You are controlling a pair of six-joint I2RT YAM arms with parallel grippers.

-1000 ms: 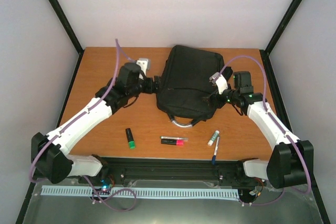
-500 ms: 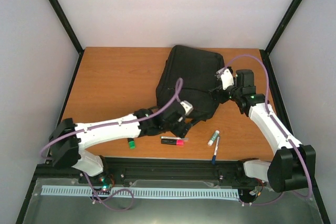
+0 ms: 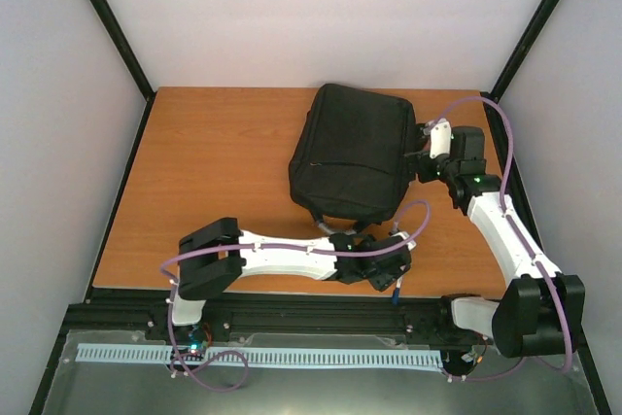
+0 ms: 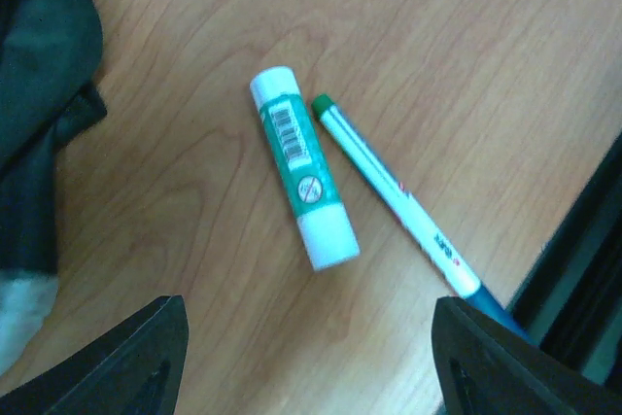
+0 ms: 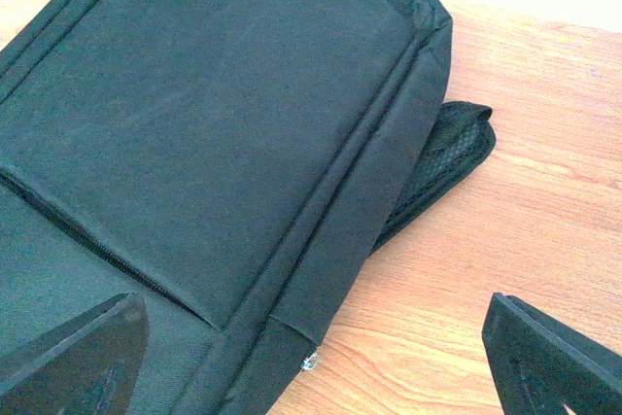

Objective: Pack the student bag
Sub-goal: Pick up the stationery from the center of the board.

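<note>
The student bag is a large black fabric bag lying flat at the middle back of the table, zips closed as far as I see. My left gripper reaches across the near edge and hovers open above a green-and-white glue stick and a white pen with a green cap; nothing is between its fingers. A corner of the bag shows at the left of that view. My right gripper is open beside the bag's right edge, over its seam and mesh pocket.
The table's black front rail runs just past the pen's dark end. The left arm lies along the near edge in front of the bag. Bare wood stretches left of the bag.
The left arm swung from the bag's left side across the front to the near right, over the glue stick and pen, covering the two markers. The right gripper drew back off the bag to its right edge.
</note>
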